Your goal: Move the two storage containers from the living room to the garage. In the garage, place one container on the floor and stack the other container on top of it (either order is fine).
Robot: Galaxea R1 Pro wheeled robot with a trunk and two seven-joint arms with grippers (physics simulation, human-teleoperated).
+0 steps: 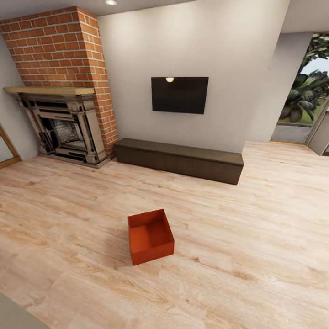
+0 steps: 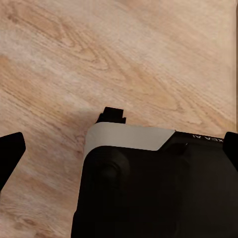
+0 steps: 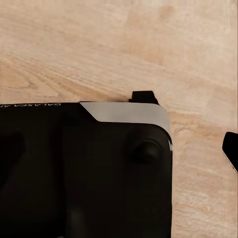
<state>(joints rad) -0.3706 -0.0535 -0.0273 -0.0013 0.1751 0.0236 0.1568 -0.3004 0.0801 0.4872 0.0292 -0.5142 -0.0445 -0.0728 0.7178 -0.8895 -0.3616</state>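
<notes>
Still at the first step, by the look of it: fetching a container in the living room, nothing yet picked up. One red-orange storage container (image 1: 151, 236) sits open-top and empty on the light wood plank floor (image 1: 256, 237), well out from the walls, slightly turned to the view. Second container out of sight.

Next move calls for rolling closer, lowering the trunk, and bringing an arm down over a wall of the bin.

Left gripper (image 2: 121, 158) spread wide, dark fingertips (image 2: 10, 153) at both edges of its wrist view, holding nothing, above the robot's own base (image 2: 148, 188). Right gripper: only one fingertip (image 3: 230, 148) visible, cannot tell the state.

Around: brick fireplace (image 1: 59, 87), wall-mounted television (image 1: 179, 94), low dark cabinet (image 1: 178, 160), open doorway (image 1: 306, 91) to greenery.
</notes>
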